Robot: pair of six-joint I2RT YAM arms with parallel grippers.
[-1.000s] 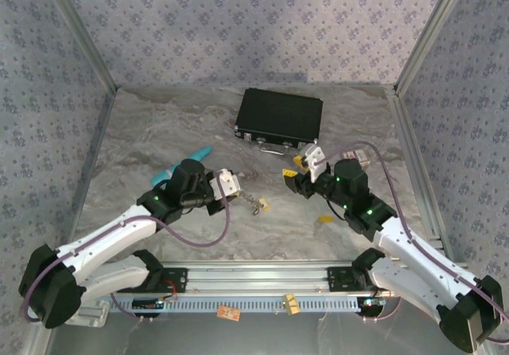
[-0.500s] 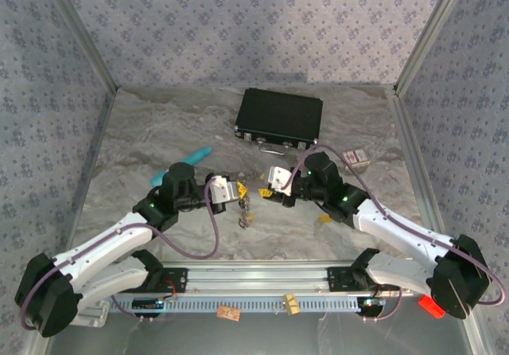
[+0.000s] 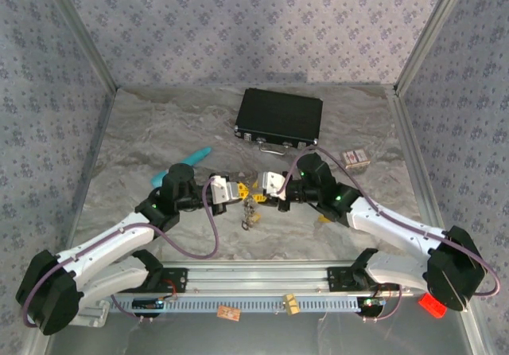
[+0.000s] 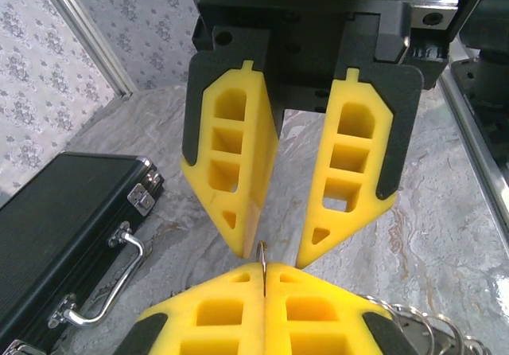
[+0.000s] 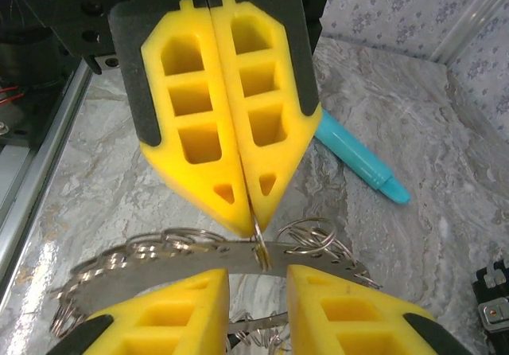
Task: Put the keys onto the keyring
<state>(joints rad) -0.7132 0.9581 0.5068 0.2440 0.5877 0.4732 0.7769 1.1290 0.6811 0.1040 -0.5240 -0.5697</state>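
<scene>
Left gripper [image 3: 238, 190] and right gripper [image 3: 262, 188] nearly tip to tip at frame centre. Keyring [image 3: 253, 209] just below junction. Black case [image 3: 279, 117] upper centre. Teal stick [image 3: 193, 160] left of centre.

You're facing a grey, marbled stone-look tabletop [image 3: 135, 132], boxed in on three sides by pale blue-grey walls with a small floral print [image 3: 238, 21]. Slanting silver metal posts [image 3: 79, 33] mark the corners. A slotted aluminium rail [image 3: 254, 275] crosses your near edge. Lighting is soft and even.

One keyring [image 5: 159, 266], one case [image 3: 278, 116], one pen [image 3: 199, 155]
</scene>
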